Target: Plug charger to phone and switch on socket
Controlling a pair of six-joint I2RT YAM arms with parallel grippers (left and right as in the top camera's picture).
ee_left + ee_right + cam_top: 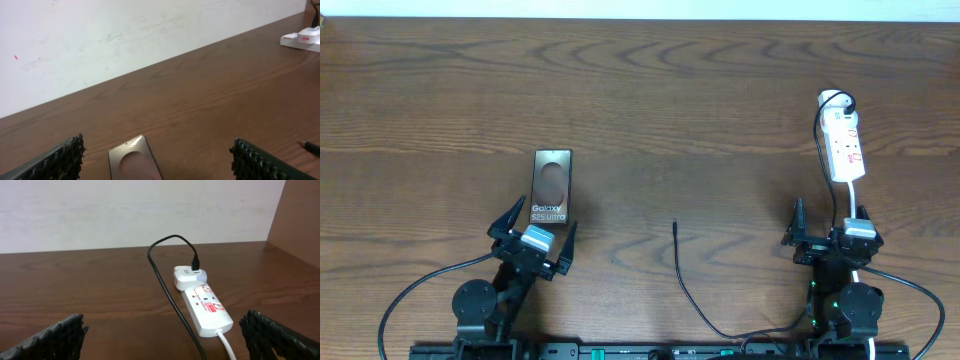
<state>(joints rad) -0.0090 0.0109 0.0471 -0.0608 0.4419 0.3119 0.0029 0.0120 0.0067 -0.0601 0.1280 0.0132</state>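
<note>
Progress looks close to nil: the charger [682, 272] lies loose on the desk [650, 90], its tip pointing to 12 o'clock and resting well apart from the phone [551, 187], at about 4 o'clock of it, so nothing is plugged into the phone yet. My left end effector [536, 228] is spread wide and empty, with the phone's near end at 12 o'clock of it, between the fingers [57, 159]. My right end effector [830, 216] is likewise spread and holds nothing. The socket [207, 307] sits at 12 o'clock of it, with an adapter [189, 274] carrying a black cable seated at its far end. Whether the switch is on I cannot tell. By my judgement both steps remain: bringing the tip into the phone, then pressing the switch.
</note>
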